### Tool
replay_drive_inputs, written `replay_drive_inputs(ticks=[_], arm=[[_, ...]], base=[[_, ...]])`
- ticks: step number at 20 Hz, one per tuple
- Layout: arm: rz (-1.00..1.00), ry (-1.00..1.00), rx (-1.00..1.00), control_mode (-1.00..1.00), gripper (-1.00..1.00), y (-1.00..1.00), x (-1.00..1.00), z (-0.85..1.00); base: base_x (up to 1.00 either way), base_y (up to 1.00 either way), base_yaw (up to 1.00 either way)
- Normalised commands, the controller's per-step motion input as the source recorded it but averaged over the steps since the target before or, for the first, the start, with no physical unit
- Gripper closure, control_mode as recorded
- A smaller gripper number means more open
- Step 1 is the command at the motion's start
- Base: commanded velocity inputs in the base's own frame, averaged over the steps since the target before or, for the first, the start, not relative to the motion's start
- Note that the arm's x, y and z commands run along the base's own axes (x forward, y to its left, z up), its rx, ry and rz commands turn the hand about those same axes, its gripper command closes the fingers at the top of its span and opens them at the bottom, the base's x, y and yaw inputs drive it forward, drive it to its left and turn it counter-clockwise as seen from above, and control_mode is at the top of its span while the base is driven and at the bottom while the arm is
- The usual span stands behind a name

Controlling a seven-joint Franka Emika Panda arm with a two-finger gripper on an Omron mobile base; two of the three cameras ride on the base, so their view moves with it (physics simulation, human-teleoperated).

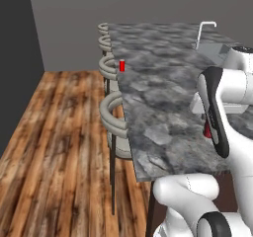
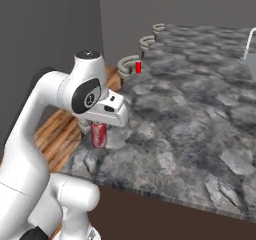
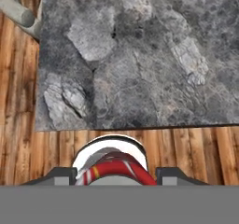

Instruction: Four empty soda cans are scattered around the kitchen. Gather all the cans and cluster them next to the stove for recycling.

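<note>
- Nearest our hand camera: one small red cylindrical soda can with a silver-grey top (image 3: 112, 164), sitting between the two dark finger tips of the two-finger gripper (image 3: 112, 174); we judge the jaws clamped on it, since they sit tight at either side of its rim;
- Same can in the right base view (image 2: 99, 134): upright, long axis vertical, hanging directly beneath the white hand, over the near-left corner of the grey mottled stone counter (image 2: 200, 134); whether its base touches the stone we cannot tell;
- Second small red can (image 1: 122, 65): upright at the counter's far-left edge, well apart from the gripper, just beside a curved beige stool back (image 1: 111, 65); also seen from the right (image 2: 138, 67);
- Brown wooden plank floor (image 1: 59, 142) lies left of the counter;
- Pale sink basin with a thin white tap (image 1: 205, 31) lies at the far right;
- Governing relation, in our judgement: the held can hangs straight below the tool, so carrying it upright towards the stove comes next; the far can lies ahead and leftward.
</note>
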Motion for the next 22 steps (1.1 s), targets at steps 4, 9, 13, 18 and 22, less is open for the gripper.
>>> replay_drive_inputs(ticks=[4,9,13,18,22], arm=[[0.0,0.0,0.0,1.0,1.0,0.0,0.0,0.0],[0.0,0.0,0.0,1.0,1.0,0.0,0.0,0.0],[0.0,0.0,0.0,1.0,1.0,0.0,0.0,0.0],[0.0,0.0,0.0,1.0,1.0,0.0,0.0,0.0],[0.0,0.0,0.0,1.0,1.0,0.0,0.0,0.0]], base=[[-0.92,-0.43,-0.15],[-0.92,-0.3,-0.44],[-0.06,0.01,-0.85],[0.0,0.0,-0.91],[0.01,0.0,-0.88]])
